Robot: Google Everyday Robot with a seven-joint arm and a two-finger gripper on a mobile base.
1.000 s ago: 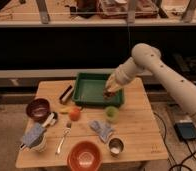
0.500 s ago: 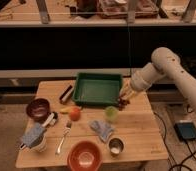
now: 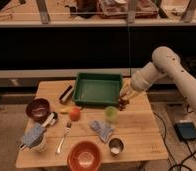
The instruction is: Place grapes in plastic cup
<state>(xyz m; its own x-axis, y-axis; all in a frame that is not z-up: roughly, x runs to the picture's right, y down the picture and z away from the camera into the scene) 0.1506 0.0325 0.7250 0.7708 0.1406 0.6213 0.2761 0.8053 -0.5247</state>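
Over the near right corner of the green tray [image 3: 97,89], I see the gripper [image 3: 125,98] hanging well above the wooden table [image 3: 141,135], with its fingers closed around the grapes [image 3: 122,104]. The dark reddish cluster dangles from the fingertips, just beside the tray's rim and a little above and to the right of the plastic cup [image 3: 111,113], not yet over its mouth. The cup stands upright on the table in front of the tray, near the grapes but apart from them. The white arm comes in from the right edge of my view. Its thick upper link rises to a rounded elbow high up beside the table, and from there the forearm slopes down and to the left, so the wrist points the gripper downward at a slant toward the tray's corner. To the left of the cup, the round orange fruit [image 3: 74,114] sits on the table, and farther left is a dark red bowl [image 3: 38,108]. A crumpled grey cloth [image 3: 102,129] lies just in front of the cup, with a small shiny metal cup [image 3: 115,146] nearer the front edge and an orange bowl [image 3: 85,156] beside that. A fork [image 3: 64,139] lies between the orange bowl and a white mug [image 3: 35,141] at the front left corner, which has something grey draped over it.
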